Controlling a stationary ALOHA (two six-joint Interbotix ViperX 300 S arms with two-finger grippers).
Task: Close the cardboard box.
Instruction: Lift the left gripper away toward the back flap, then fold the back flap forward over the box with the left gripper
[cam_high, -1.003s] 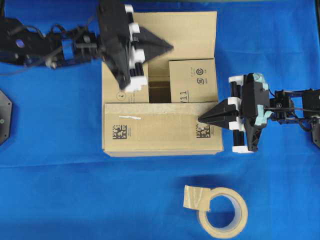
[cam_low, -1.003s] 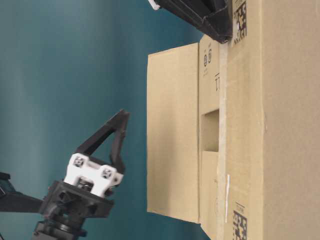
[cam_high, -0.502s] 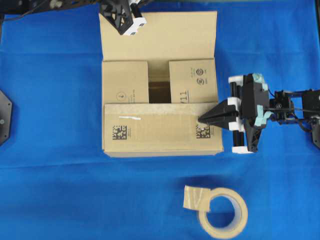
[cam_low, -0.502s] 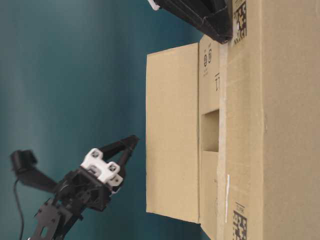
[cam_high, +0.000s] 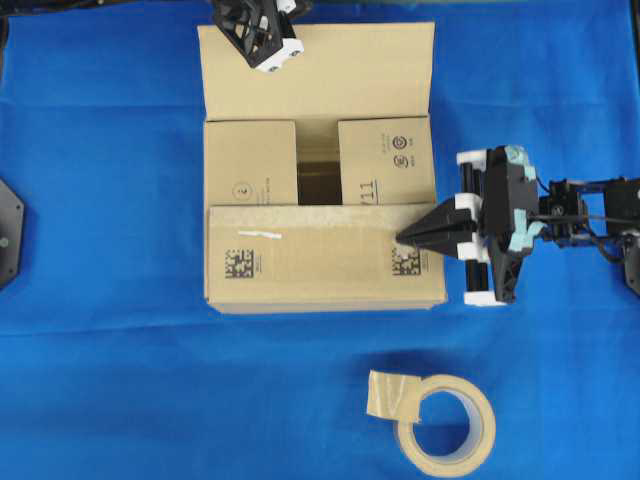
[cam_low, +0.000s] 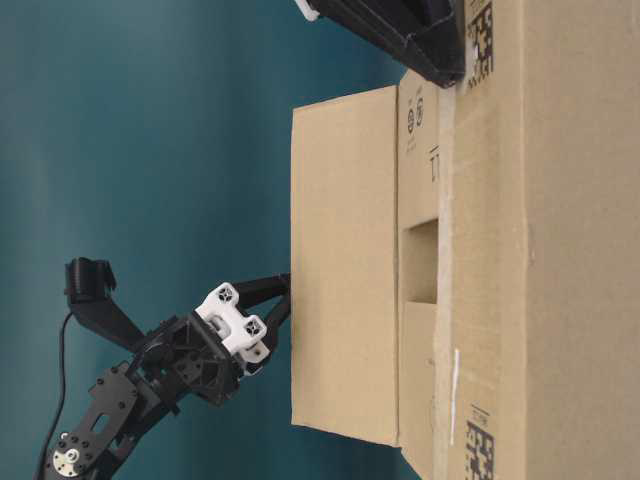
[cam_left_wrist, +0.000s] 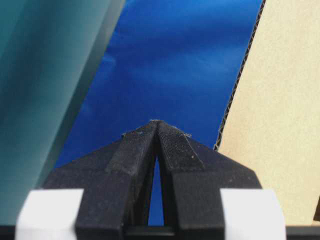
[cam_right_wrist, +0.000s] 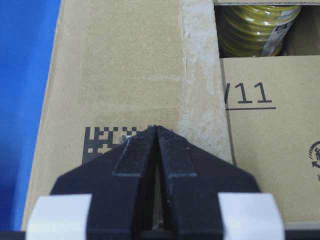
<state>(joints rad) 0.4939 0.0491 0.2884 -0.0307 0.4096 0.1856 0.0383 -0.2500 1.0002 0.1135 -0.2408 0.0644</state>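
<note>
The cardboard box (cam_high: 320, 265) sits mid-table. Its near flap with QR marks (cam_right_wrist: 120, 75) and both side flaps lie folded in, while the far flap (cam_high: 330, 70) stands open. A gap between the side flaps shows a yellow-green roll (cam_right_wrist: 255, 22) inside. My left gripper (cam_high: 268, 45) is shut and empty behind the far flap, a little left of its middle. In the table-level view its tips (cam_low: 287, 290) meet the flap's outer face (cam_low: 345, 260), and the flap's edge (cam_left_wrist: 240, 85) passes just right of the left gripper (cam_left_wrist: 156, 122). My right gripper (cam_high: 402, 238), also shut, rests tip-down on the near flap's right end, by a QR mark (cam_right_wrist: 100, 142).
A beige tape roll (cam_high: 445, 420) lies on the blue cloth (cam_high: 120, 380) in front of the box, to the right. A black mount (cam_high: 8, 235) sits at the left edge. The right arm (cam_high: 580, 215) stretches in from the right.
My left gripper has left its spot above the box's left side, swung behind the far flap and come up against the flap's outer face. The right gripper and box have not moved.
</note>
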